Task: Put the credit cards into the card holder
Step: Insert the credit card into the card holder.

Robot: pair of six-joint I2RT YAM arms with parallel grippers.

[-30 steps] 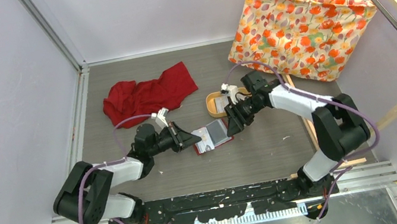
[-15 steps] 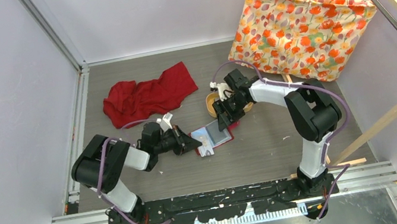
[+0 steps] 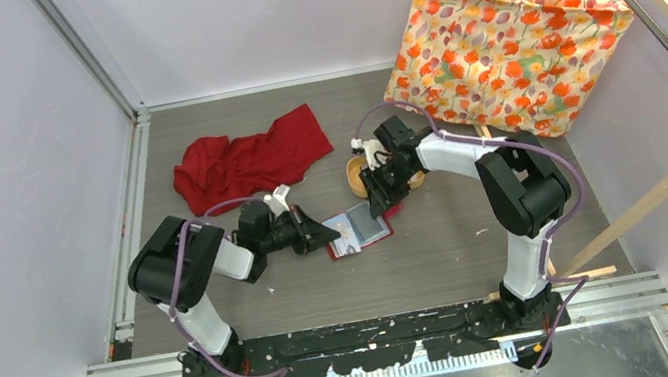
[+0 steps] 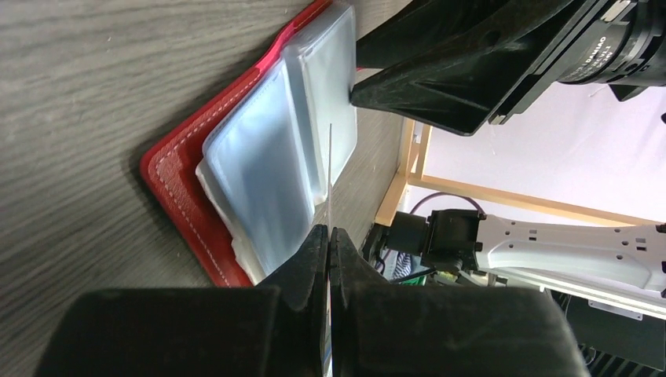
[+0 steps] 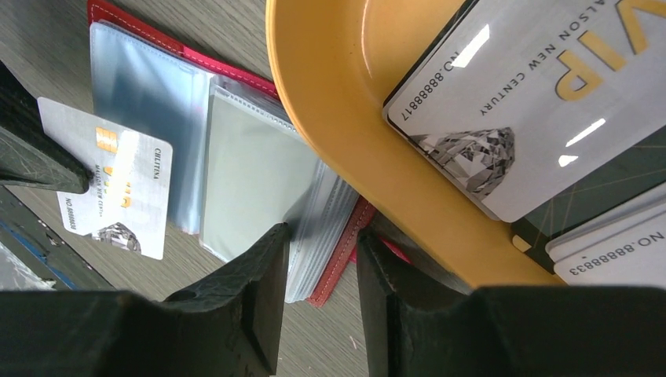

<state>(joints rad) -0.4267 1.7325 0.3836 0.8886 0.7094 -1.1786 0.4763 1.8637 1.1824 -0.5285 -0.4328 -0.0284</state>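
Observation:
The card holder (image 3: 362, 229) lies open on the table, red with clear pockets (image 4: 267, 173). My left gripper (image 3: 322, 235) is at its left edge, shut on one of the credit cards (image 5: 118, 188), which the left wrist view shows edge-on (image 4: 330, 181) over the pockets. My right gripper (image 5: 322, 267) is at the holder's far right corner (image 3: 382, 199). Its fingertips are part open around the stack of clear pockets (image 5: 314, 228) and the red cover edge (image 5: 345, 251). More credit cards (image 5: 534, 102) lie in the yellow tray (image 5: 338, 102).
The oval tray (image 3: 355, 175) touches the holder's far right corner. A crumpled red cloth (image 3: 249, 158) lies at the back left. A floral cushion (image 3: 510, 49) leans at the back right. A wooden strip (image 3: 514, 200) runs along the right side.
My right gripper moved slightly back toward the tray and narrowed its jaws around the holder's corner. The left arm's elbow swung up, while its gripper stayed at the holder with the card.

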